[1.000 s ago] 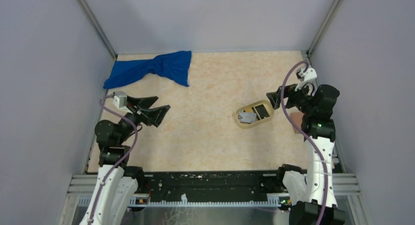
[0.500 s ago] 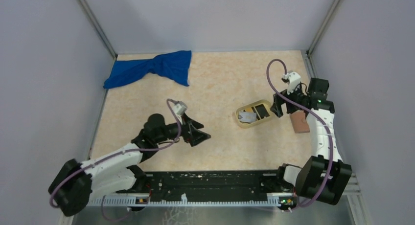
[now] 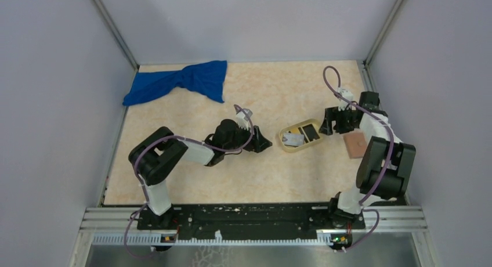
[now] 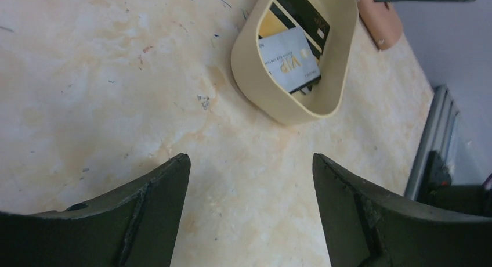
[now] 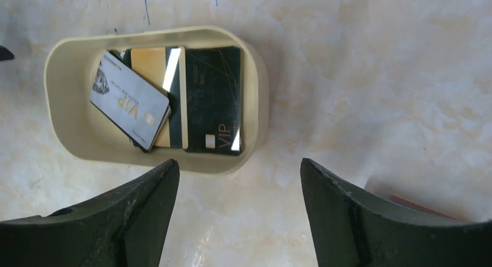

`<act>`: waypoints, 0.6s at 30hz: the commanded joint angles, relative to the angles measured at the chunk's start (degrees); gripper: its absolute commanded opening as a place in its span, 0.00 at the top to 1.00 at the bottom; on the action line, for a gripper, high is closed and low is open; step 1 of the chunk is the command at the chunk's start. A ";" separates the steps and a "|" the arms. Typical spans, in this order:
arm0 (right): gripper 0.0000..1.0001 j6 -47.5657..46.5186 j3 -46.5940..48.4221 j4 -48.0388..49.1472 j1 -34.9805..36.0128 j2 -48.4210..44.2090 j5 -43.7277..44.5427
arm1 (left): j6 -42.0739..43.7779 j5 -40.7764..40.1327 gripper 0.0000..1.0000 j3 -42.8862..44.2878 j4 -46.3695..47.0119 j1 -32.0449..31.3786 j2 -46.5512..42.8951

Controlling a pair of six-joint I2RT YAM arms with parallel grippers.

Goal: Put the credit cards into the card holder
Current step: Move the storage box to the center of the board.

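Note:
A grey card [image 5: 129, 107] and a black card [image 5: 213, 100] lie in the oval tan tray [image 5: 68, 142], with a gold-and-black card [image 5: 155, 69] under the grey one. The tray shows in the top view [image 3: 286, 147] and left wrist view [image 4: 246, 81], where the grey card [image 4: 288, 59] is visible. The reddish-brown card holder [image 3: 354, 144] lies closed on the table right of the tray; an edge shows in the left wrist view [image 4: 380, 18] and right wrist view [image 5: 418, 204]. My left gripper [image 3: 262, 144] is open, left of the tray. My right gripper [image 3: 328, 123] is open, just right of it.
A crumpled blue cloth [image 3: 180, 82] lies at the back left of the table. Grey walls enclose the table on three sides. A metal rail [image 3: 249, 217] runs along the near edge.
My left arm has swung right across the table to just left of the tray. My right arm has lowered and settled beside the tray's right end. Tray, cards and holder have not moved.

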 commanded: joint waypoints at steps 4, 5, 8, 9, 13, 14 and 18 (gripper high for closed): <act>0.33 6.61 5.10 6.65 8.30 7.95 6.32 | -19.27 -8.51 0.23 5.85 -5.29 -0.29 3.89; 0.37 7.13 4.88 7.16 9.01 8.26 6.79 | -18.67 -10.68 0.23 5.92 -7.24 -0.29 3.26; 0.48 9.21 5.30 7.68 10.71 9.02 5.76 | -16.27 -14.66 0.22 2.77 -9.14 -0.29 -0.92; 0.53 10.36 5.41 7.81 11.49 9.31 5.01 | -15.43 -16.88 0.22 0.73 -9.24 -0.29 -2.80; 0.69 19.27 5.99 10.96 15.28 10.35 1.13 | -14.49 -22.45 0.23 -3.39 -14.81 -0.29 -10.11; 0.72 21.37 6.67 11.97 16.17 10.95 0.76 | -14.32 -24.30 0.23 -3.96 -17.57 -0.29 -12.16; 0.81 28.04 10.20 15.07 24.42 14.65 -0.41 | -14.32 -30.25 0.23 -7.83 -26.96 -0.29 -21.93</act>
